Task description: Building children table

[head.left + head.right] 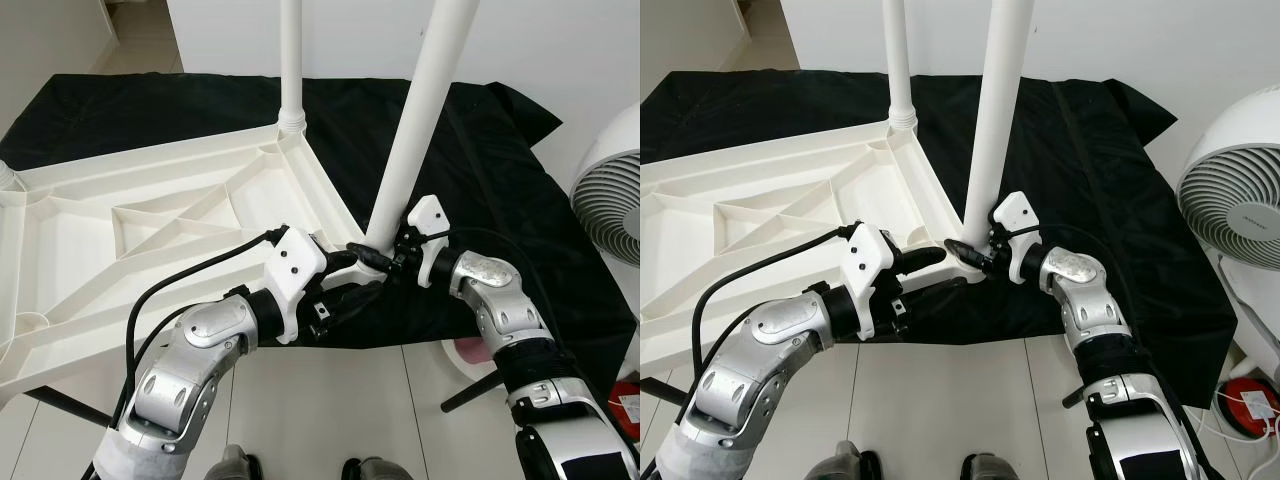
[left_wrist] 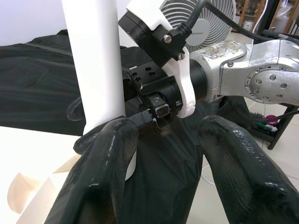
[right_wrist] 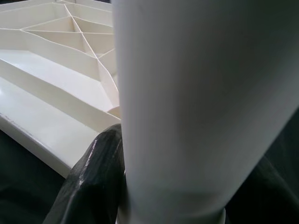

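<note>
Left eye view: the white tabletop lies upside down on a black cloth, ribbed underside up, presumably so the legs can be fitted from above. One leg already stands upright in the far corner socket.

Left gripper reaches in from the near edge, fingers spread, one to each side of the near corner, gripping nothing. Judgement: it is posted there to steady the corner or the leg base, not to carry load.

Second leg stands at the near corner, base at the socket, leaning slightly toward the robot's right. Whether it is fully seated cannot be told.

Right gripper is pinched on this leg just above its base; the right wrist view has a finger pressed against the white tube. A low grip probably gives control while the end is worked into the socket.

A fan stands on the floor at far right, well apart.
</note>
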Controlling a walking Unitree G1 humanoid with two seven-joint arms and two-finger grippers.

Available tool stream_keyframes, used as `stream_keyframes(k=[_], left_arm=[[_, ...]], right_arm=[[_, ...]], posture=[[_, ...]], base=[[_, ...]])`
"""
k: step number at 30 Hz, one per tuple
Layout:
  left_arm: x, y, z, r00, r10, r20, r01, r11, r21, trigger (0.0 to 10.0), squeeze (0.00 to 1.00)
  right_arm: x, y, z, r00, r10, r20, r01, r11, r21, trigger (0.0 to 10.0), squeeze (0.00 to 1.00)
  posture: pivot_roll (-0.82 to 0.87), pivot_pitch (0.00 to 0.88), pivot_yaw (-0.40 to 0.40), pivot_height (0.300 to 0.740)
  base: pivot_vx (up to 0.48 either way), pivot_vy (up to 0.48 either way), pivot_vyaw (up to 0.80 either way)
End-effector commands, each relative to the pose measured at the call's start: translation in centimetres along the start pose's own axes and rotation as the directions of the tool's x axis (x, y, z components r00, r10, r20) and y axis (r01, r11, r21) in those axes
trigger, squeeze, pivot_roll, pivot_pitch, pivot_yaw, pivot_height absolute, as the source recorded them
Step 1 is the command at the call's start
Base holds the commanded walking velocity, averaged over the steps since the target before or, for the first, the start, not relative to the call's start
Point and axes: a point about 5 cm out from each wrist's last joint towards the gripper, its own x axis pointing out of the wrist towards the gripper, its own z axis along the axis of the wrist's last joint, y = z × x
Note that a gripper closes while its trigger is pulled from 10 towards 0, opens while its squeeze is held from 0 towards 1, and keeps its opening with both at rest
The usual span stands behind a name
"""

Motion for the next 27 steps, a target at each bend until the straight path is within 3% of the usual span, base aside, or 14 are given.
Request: stream_keyframes(k=[1, 7, 10, 18, 19, 20, 21, 25, 26, 27], left_arm=[[0.0, 0.2, 0.2, 0.999, 0.04, 0.004, -0.04, 0.999, 0.001, 10.0, 0.0], [0.0, 0.2, 0.1, 0.999, 0.041, 0.002, -0.041, 0.999, -0.002, 10.0, 0.0], [0.0, 0.0, 0.0, 0.999, 0.044, 0.001, -0.044, 0.999, -0.008, 10.0, 0.0], [-0.1, -0.2, -0.3, 0.999, 0.043, -0.009, -0.043, 0.999, -0.016, 10.0, 0.0], [-0.2, -0.1, -0.7, 0.999, 0.05, -0.018, -0.051, 0.999, -0.016, 10.0, 0.0], [-0.2, -0.1, -0.7, 0.999, 0.05, -0.018, -0.051, 0.999, -0.016, 10.0, 0.0], [-0.3, 0.0, -1.4, 0.998, 0.06, -0.034, -0.061, 0.998, -0.019, 10.0, 0.0], [-0.3, -0.1, -1.6, 0.997, 0.063, -0.04, -0.063, 0.998, -0.019, 10.0, 0.0], [-0.2, 0.1, -1.9, 0.996, 0.078, -0.042, -0.079, 0.997, -0.024, 10.0, 0.0], [-0.2, 0.1, -1.9, 0.996, 0.078, -0.042, -0.079, 0.997, -0.024, 10.0, 0.0]], right_arm=[[0.1, 0.7, -1.1, 0.999, 0.032, -0.033, -0.03, 0.999, 0.039, 10.0, 0.0], [0.1, 0.7, -1.2, 0.999, -0.026, -0.022, 0.028, 0.998, 0.064, 10.0, 0.0], [0.5, 0.8, -1.4, 0.986, -0.161, -0.037, 0.164, 0.981, 0.102, 10.0, 0.0], [0.9, 1.5, -1.2, 0.969, -0.245, -0.026, 0.246, 0.958, 0.148, 10.0, 0.0], [1.3, 2.3, -0.9, 0.945, -0.324, -0.028, 0.323, 0.926, 0.197, 10.0, 0.0], [1.3, 2.3, -0.9, 0.945, -0.324, -0.028, 0.323, 0.926, 0.197, 10.0, 0.0], [1.5, 2.9, -0.8, 0.9, -0.432, -0.058, 0.433, 0.868, 0.243, 10.0, 0.0], [1.4, 3.1, -0.8, 0.882, -0.466, -0.071, 0.468, 0.847, 0.253, 10.0, 0.0], [1.4, 3.7, -0.9, 0.842, -0.532, -0.092, 0.535, 0.801, 0.269, 10.0, 0.0], [1.4, 3.7, -0.9, 0.842, -0.532, -0.092, 0.535, 0.801, 0.269, 10.0, 0.0]], posture=[[-0.01, 0.1, 0.021, 0.74], [-0.01, 0.103, 0.017, 0.74], [-0.01, 0.11, 0.011, 0.74], [-0.01, 0.111, 0.006, 0.74], [-0.01, 0.109, 0.005, 0.74], [-0.01, 0.109, 0.005, 0.74], [-0.02, 0.11, 0.002, 0.74], [-0.02, 0.107, 0.002, 0.74], [-0.02, 0.106, 0.0, 0.74], [-0.02, 0.106, 0.0, 0.74]], base=[[0.0, 0.0, 0.0], [0.0, 0.0, 0.0], [0.0, 0.0, 0.0], [0.0, 0.0, 0.0], [0.0, 0.0, 0.0], [0.0, 0.0, 0.0], [0.0, 0.0, 0.0], [0.0, 0.0, 0.0], [0.0, 0.0, 0.0], [0.0, 0.0, 0.0]])
